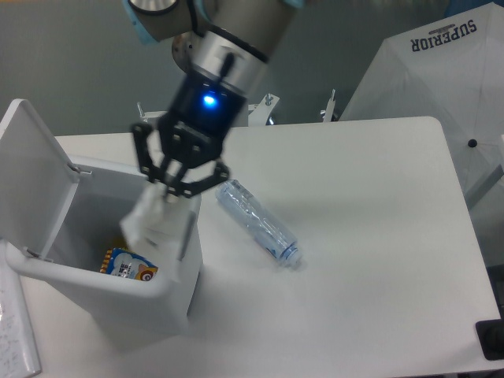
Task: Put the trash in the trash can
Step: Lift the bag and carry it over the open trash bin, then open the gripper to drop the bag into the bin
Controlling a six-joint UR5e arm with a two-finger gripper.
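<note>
My gripper (167, 191) is shut on the small clear plastic wrapper (150, 227), which hangs blurred below the fingers over the open white trash can (179, 264). The can's lid (27, 173) stands open at the left. The clear bluish plastic bottle (257, 223) lies on its side on the white table, to the right of the can and apart from the gripper.
A blue-and-yellow printed packet (126, 264) lies in the bottom of the can. The robot's base column (214, 94) stands behind the table. A white cover with black print (441, 63) is at the back right. A black object (490, 340) sits at the lower right corner.
</note>
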